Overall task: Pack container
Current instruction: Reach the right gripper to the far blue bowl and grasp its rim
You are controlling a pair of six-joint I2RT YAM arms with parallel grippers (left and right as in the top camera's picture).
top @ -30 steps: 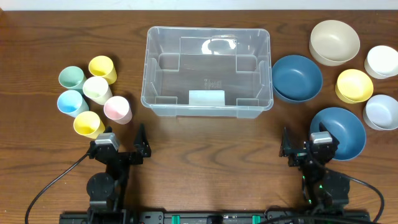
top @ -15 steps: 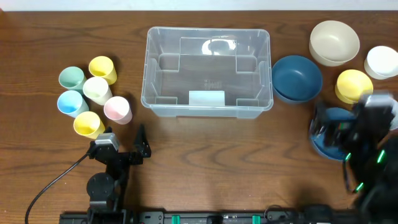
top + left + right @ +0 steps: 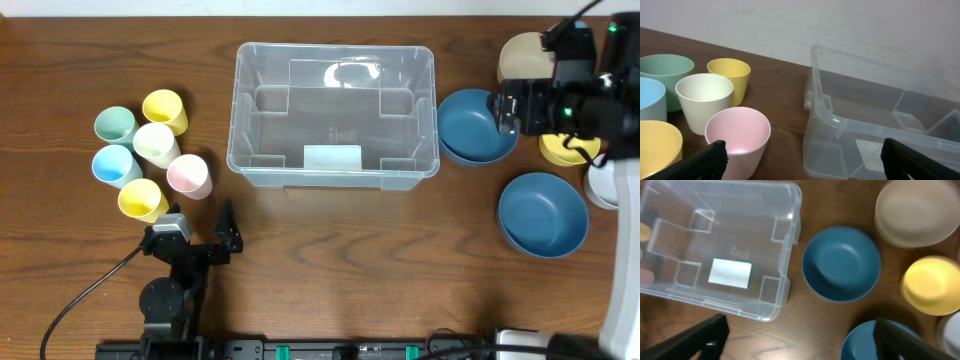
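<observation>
The clear plastic container (image 3: 335,48) stands empty at the table's middle back, with a white label on its floor. It also shows in the left wrist view (image 3: 840,122) and the right wrist view (image 3: 790,200). My right gripper (image 3: 508,108) hangs high over the bowls at the back right, open and empty (image 3: 800,340). Below it lies a dark blue bowl (image 3: 842,262), with a second blue bowl (image 3: 542,213) nearer the front. My left gripper (image 3: 229,230) rests open and empty near the front left (image 3: 800,160), facing a pink cup (image 3: 737,132).
Several cups stand left of the container: green (image 3: 114,125), yellow (image 3: 165,110), cream (image 3: 156,143), light blue (image 3: 115,165), pink (image 3: 188,175) and yellow (image 3: 142,199). A beige bowl (image 3: 520,62) and a yellow bowl (image 3: 930,285) sit at the right, partly under the arm.
My right arm has risen from its place by the front blue bowl and swung back over the bowls at the back right. The left arm has not moved.
</observation>
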